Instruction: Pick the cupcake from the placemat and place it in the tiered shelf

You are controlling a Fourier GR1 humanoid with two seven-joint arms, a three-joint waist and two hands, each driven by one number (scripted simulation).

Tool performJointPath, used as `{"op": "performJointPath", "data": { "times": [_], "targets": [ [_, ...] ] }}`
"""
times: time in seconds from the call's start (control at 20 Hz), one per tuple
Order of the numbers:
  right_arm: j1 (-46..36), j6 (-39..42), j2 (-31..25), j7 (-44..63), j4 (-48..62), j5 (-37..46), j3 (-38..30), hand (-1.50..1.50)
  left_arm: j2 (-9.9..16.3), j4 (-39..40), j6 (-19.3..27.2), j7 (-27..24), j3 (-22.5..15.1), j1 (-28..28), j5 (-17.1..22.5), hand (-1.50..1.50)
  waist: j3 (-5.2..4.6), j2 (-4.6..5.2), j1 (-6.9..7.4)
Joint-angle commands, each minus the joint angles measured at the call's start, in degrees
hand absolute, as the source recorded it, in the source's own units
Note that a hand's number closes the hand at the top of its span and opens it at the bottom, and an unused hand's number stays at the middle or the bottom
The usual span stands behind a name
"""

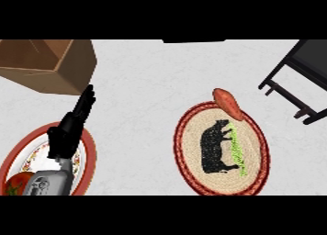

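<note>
A round woven placemat (pixel 193 151) with a red rim and a black animal picture lies right of centre. An orange-red oval thing (pixel 228 103) rests on the mat's far rim; I see nothing shaped like a cupcake. The black tiered shelf (pixel 315 59) stands at the far right corner, partly cut off by the view's edge. My left hand (pixel 66 135) is at the left, well apart from the mat, fingers straight and pointing away from me, holding nothing. My right hand does not show.
A brown cardboard box (pixel 44 64) sits at the far left, just beyond my left fingertips. Under my left forearm lies a red-rimmed plate (pixel 90 151) with a red tomato (pixel 17 183) on it. Grey counter separates the plate and the mat.
</note>
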Motion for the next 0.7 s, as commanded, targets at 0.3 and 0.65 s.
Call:
{"op": "performJointPath", "data": {
  "times": [0.3,0.65],
  "targets": [
    [-6.1,9.2,-8.8,11.7,6.1,-21.6,-19.8,1.5,-0.9,0.5,-0.2,-2.2,-1.6,1.0,-1.0,0.0,-0.03,0.3,2.09],
    [-19.0,5.5,-13.4,14.3,19.1,-17.2,-17.7,1.5,-1.6,-1.1,-0.4,1.4,-1.8,-1.6,-0.4,0.0,0.05,0.45,2.77]
  ]
}}
